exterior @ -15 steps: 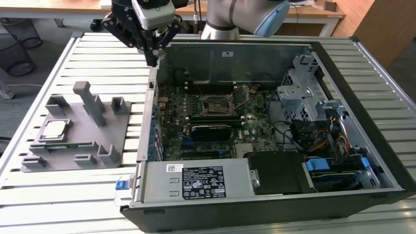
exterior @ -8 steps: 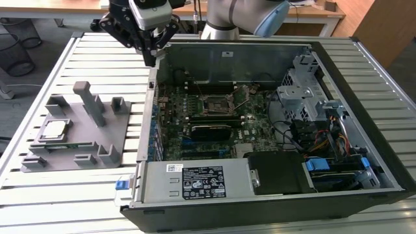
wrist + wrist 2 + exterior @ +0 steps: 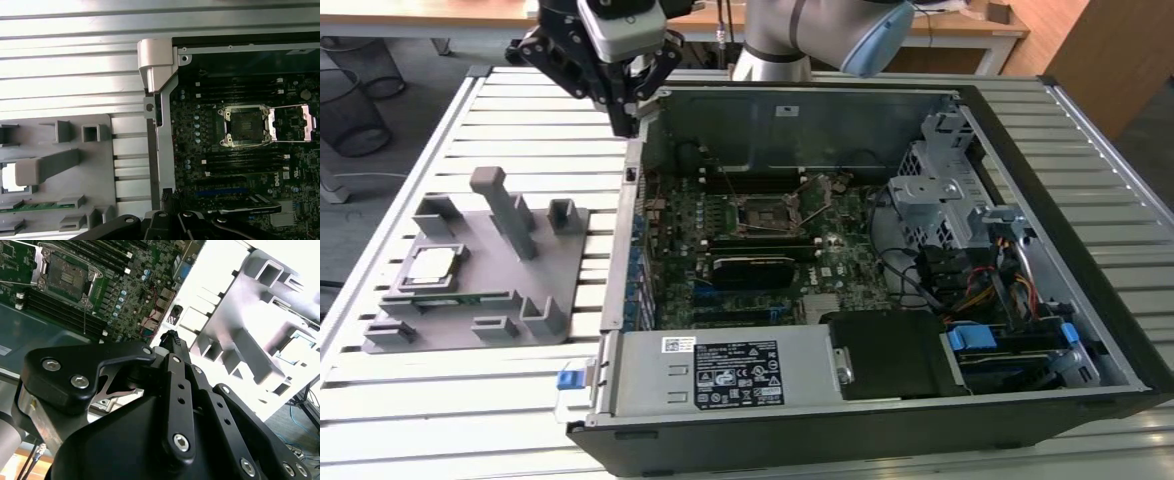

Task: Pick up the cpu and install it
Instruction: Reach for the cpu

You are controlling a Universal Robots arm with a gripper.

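Note:
The cpu [image 3: 430, 265], a flat silver square, lies in a recess of the grey fixture [image 3: 520, 290] at the exterior view's left; in the first wrist view the cpu [image 3: 10, 177] is a bright patch at the frame's edge. My gripper [image 3: 624, 128] hangs above the case's rear corner, well away from the cpu, with its fingers closed together and nothing in them. Its dark tip [image 3: 167, 194] shows over the case edge in the first wrist view, and the tip [image 3: 172, 337] also appears in the second. The motherboard socket [image 3: 765, 212] [image 3: 245, 126] [image 3: 65, 272] stands open with its lid raised.
The open computer case [image 3: 1067, 200] fills the exterior view's middle and right, with a drive cage [image 3: 941, 190] and power supply [image 3: 720, 372]. A green memory stick [image 3: 454, 298] lies in the fixture beside the cpu. A tall grey post rises from the fixture. Everything rests on a slatted metal table [image 3: 520, 110].

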